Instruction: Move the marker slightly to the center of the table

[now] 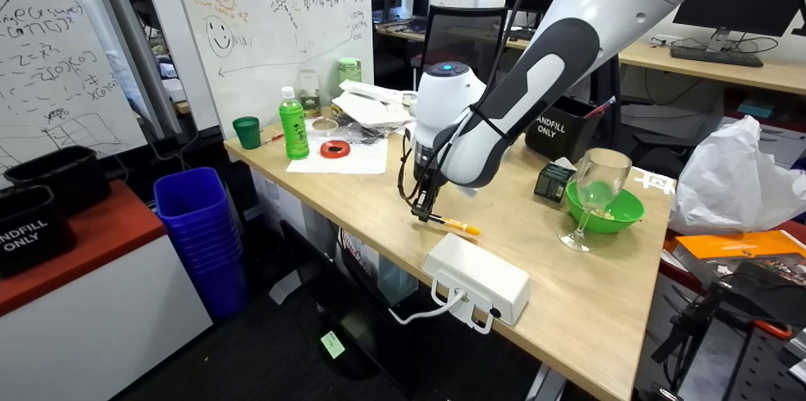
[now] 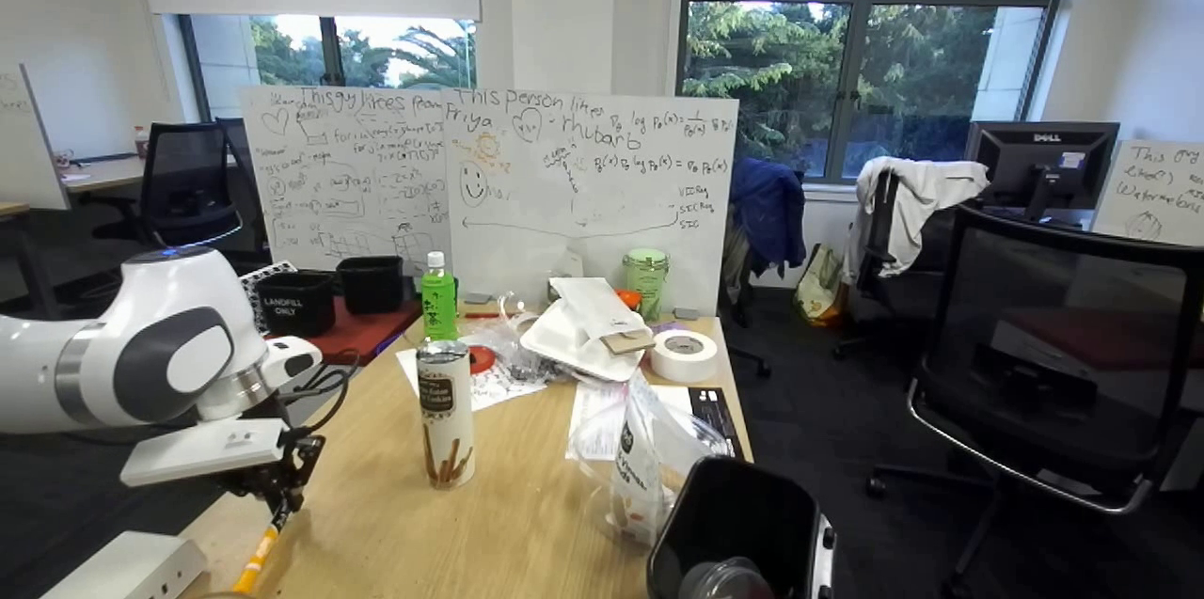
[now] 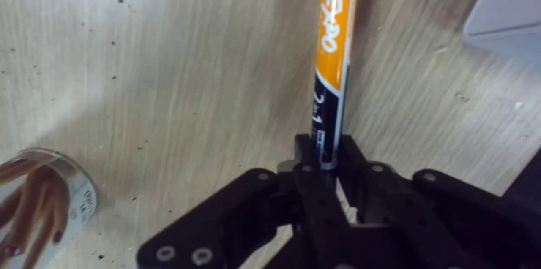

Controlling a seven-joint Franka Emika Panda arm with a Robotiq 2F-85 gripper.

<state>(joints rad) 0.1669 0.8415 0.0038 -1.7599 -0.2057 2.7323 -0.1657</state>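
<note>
We see a very big table [image 1: 585, 306], long and made of pale wood. Next is the robot arm [image 1: 570, 42], big and white and gray, and it leans out over the table. After that we see a white box [image 1: 478, 269] sitting along one long edge. A tall can [image 2: 445, 416] with brown sticks drawn on it stands farther in. The gripper [image 3: 327, 153] is small, and it is pinched narrow with something in it: the black part of the marker [image 3: 334, 64], our smallest thing. The orange part pokes out. The marker is beside the white box but apart from it, closer to that long edge than to the middle. We can't tell if its tip touches the table. So we think the grabbing is done, but the moving does not look finished. We think what's left is a little trip to the middle, then putting it down and letting go.
</note>
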